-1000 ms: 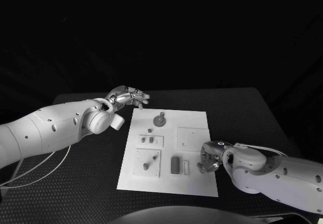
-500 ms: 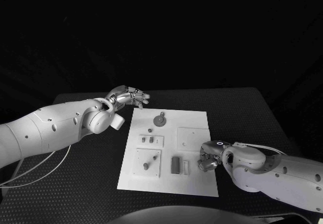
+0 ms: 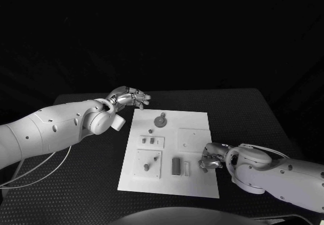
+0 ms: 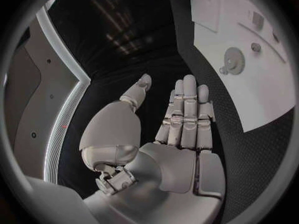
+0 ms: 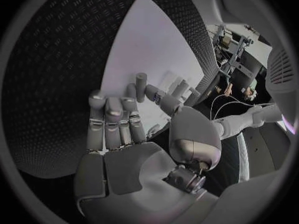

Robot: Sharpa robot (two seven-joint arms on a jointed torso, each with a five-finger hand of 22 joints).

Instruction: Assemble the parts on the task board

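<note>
The white task board (image 3: 192,183) lies mid-table. On it are a round gear (image 3: 160,121), small grey parts (image 3: 143,139), a stubby peg (image 3: 146,166) and a dark upright bar (image 3: 175,165). My right hand (image 3: 211,158) is curled over the board's right edge, fingertips down by the bar. In the right wrist view a small grey peg (image 5: 141,79) is pinched between its thumb and a fingertip above the board (image 5: 134,45). My left hand (image 3: 129,97) hovers off the board's far left corner, fingers (image 4: 187,109) straight and holding nothing. The gear (image 4: 233,59) lies to their right and a little nearer me.
The black table (image 3: 81,178) surrounds the board, with open room to its left, right and far side. A thin cable (image 3: 40,166) hangs below my left arm near the table's left edge.
My right hand has shifted slightly to the right and toward me over the board's edge. The left hand and the parts on the board have not moved.
</note>
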